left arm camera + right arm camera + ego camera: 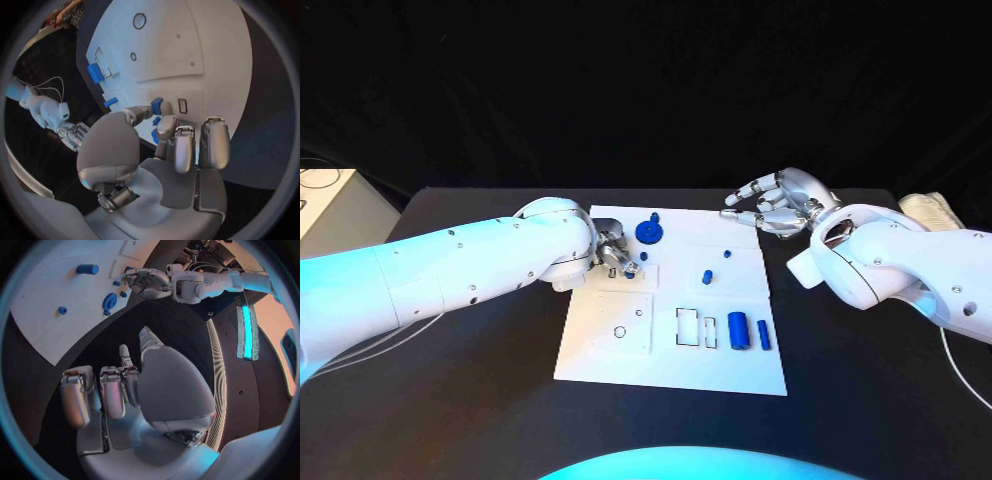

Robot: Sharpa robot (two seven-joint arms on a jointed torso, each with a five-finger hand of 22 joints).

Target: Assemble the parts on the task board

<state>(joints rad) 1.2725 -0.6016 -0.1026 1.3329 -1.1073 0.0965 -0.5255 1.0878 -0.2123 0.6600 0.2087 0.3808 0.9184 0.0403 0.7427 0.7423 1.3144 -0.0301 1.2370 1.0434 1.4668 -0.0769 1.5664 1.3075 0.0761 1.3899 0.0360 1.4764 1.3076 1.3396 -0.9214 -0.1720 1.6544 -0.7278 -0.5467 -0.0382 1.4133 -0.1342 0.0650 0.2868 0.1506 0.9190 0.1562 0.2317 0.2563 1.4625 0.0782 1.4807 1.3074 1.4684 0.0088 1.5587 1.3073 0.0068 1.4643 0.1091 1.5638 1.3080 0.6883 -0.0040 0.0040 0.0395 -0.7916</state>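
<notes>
Fingers [164,116] of left hand [616,258]: pinching small blue plastic part [157,105] low over white rectangular task board [733,365], beside a small rectangular slot [182,105]. Right hand [776,203]: loosely spread, holding nothing, above black worktop [877,400] off board's far corner. Step judged: seating this part. Next move: align, then press down.

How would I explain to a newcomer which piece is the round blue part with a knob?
Start at the white task board on the black table. Look to its far edge, just beside the left hand. There lies the round blue part, a flat disc, unlike the long blue cylinders near the front.
</notes>
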